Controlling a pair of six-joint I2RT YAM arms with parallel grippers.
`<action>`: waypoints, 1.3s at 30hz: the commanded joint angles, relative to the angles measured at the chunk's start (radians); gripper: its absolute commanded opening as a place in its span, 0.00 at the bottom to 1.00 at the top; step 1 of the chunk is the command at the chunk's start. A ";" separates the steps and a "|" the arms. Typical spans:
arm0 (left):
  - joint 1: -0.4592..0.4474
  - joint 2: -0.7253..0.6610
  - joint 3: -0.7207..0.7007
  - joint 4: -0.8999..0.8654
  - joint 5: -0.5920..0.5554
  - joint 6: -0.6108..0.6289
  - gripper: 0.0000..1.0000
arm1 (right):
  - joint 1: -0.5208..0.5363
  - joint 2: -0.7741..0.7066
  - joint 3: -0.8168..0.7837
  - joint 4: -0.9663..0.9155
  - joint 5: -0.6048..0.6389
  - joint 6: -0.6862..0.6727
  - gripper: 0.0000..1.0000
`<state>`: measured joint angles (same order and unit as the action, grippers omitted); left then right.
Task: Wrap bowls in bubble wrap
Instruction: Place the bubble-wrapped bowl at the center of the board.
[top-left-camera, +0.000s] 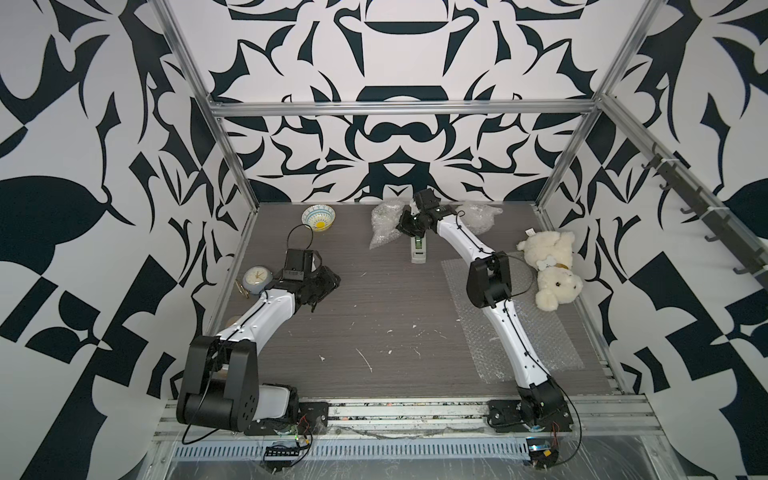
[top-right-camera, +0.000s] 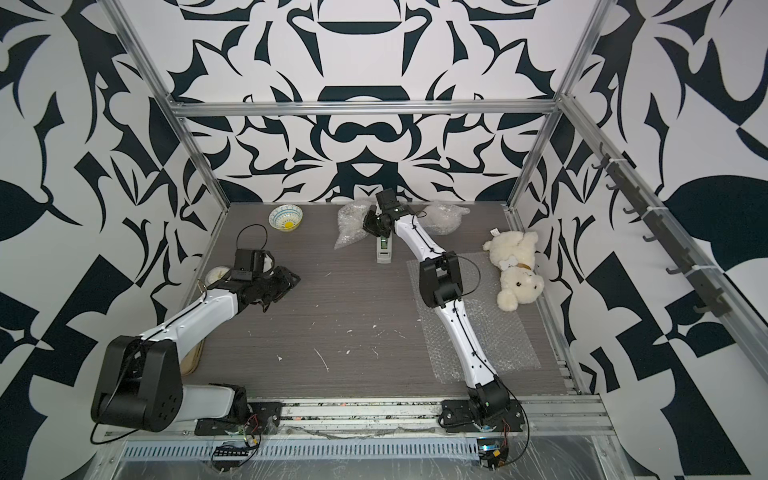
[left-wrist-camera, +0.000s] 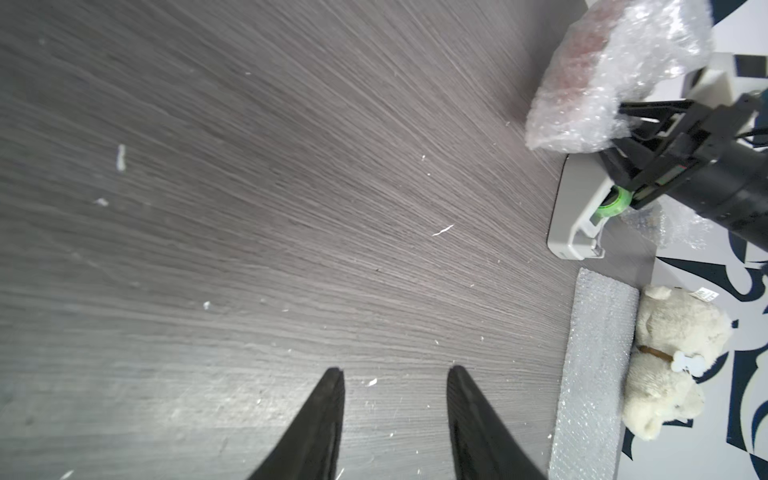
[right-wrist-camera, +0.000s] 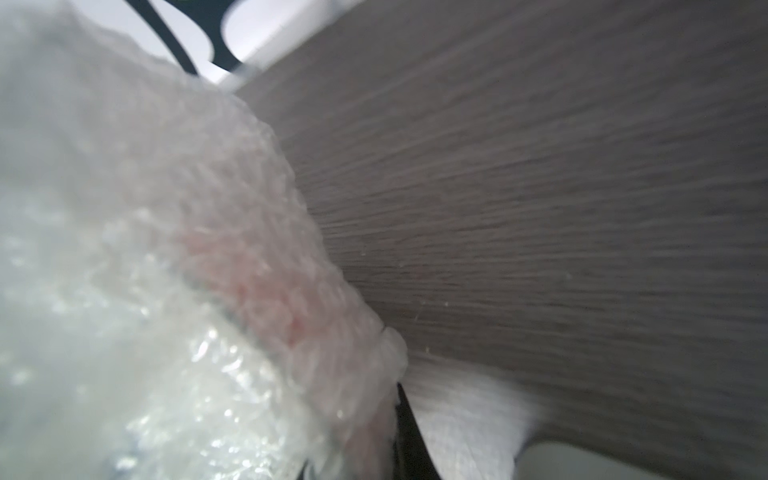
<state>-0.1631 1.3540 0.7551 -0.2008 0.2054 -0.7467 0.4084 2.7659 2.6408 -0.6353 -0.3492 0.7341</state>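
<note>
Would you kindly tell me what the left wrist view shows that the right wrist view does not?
Only the left wrist view: the left gripper, open, the tape dispenser, the teddy bear and a flat bubble wrap sheet. Only the right wrist view: a blurred close-up of bubbles against one dark gripper finger. Both: the wrapped bundle, pinkish inside, and the grey table.

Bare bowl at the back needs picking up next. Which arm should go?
Left. The left pincer is open and empty over the table, on the same side as the bowl. The right pincer is up against the wrapped bundle beside the tape dispenser, farther from the bowl.
</note>
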 joint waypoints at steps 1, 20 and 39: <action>0.007 -0.039 -0.020 -0.016 0.006 0.015 0.45 | 0.017 -0.026 0.030 0.021 -0.010 0.041 0.08; 0.139 0.001 0.038 -0.030 0.049 0.037 0.56 | -0.015 -0.286 -0.261 0.032 0.013 -0.078 0.57; 0.361 0.436 0.451 0.089 0.163 -0.045 0.64 | -0.071 -0.901 -1.056 0.163 0.003 -0.251 0.57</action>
<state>0.1917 1.7374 1.1271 -0.1287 0.3714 -0.7731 0.3370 1.9537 1.6650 -0.5140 -0.3450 0.5301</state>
